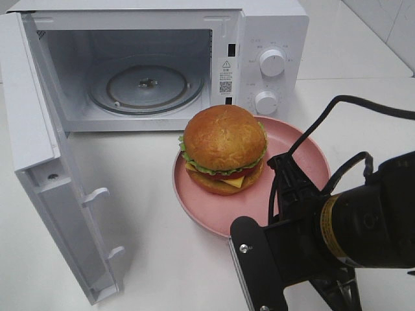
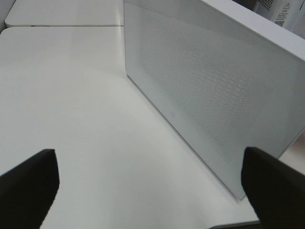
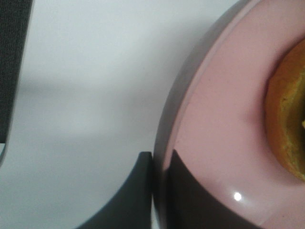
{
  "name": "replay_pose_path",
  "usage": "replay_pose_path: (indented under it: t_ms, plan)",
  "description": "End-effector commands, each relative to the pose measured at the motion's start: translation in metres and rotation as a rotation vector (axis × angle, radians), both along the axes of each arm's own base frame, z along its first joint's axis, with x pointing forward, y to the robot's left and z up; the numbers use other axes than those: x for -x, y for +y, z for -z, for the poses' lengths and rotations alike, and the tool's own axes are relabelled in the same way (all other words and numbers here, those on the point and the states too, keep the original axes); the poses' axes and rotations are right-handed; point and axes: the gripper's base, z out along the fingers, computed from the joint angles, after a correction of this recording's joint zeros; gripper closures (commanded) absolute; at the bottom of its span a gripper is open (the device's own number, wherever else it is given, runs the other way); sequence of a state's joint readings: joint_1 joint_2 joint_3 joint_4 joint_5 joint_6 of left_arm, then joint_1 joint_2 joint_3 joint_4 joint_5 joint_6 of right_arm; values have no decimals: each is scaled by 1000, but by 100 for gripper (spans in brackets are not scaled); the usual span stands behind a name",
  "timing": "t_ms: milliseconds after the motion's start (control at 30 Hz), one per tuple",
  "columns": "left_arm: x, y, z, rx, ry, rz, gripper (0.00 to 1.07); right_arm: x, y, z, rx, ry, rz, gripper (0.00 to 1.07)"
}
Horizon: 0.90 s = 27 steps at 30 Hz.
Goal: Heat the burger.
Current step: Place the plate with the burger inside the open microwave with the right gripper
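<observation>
2 claws, 2 different stories: the right gripper (image 3: 158, 157) is pinched onto the rim of the pink plate (image 1: 305, 155), and the burger (image 1: 224, 152) sits on that plate just in front of the open microwave (image 1: 272, 26) (its door (image 1: 39, 129) swung wide). Meanwhile the left gripper (image 2: 147, 157) is spread wide near the door's outer face.

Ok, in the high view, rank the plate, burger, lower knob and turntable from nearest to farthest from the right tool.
1. Plate: rim pinched in the right tool.
2. Burger: on the plate, just beyond.
3. Lower knob: on the microwave's right panel.
4. Turntable: inside the microwave, back left.
</observation>
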<state>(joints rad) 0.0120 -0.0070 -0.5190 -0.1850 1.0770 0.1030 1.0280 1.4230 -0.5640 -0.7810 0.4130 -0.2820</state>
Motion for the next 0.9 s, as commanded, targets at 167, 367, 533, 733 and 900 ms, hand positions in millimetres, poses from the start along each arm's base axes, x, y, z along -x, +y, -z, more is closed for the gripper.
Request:
replay_pose_path:
  t_ms: [167, 367, 533, 733, 900]
  plan:
    - [2, 0, 0, 3, -21, 5, 11, -12, -7, -2, 5, 19, -72, 107]
    - [2, 0, 0, 3, -21, 5, 11, -27, -6, -13, 0, 7, -93, 107]
    - [2, 0, 0, 3, -21, 5, 11, -35, -4, -22, -26, 6, -96, 107]
    - [2, 0, 0, 3, -21, 5, 11, -42, -7, -25, -26, 22, -125, 107]
    - [2, 0, 0, 3, -21, 5, 11, -45, -12, -24, -22, 45, -159, 107]
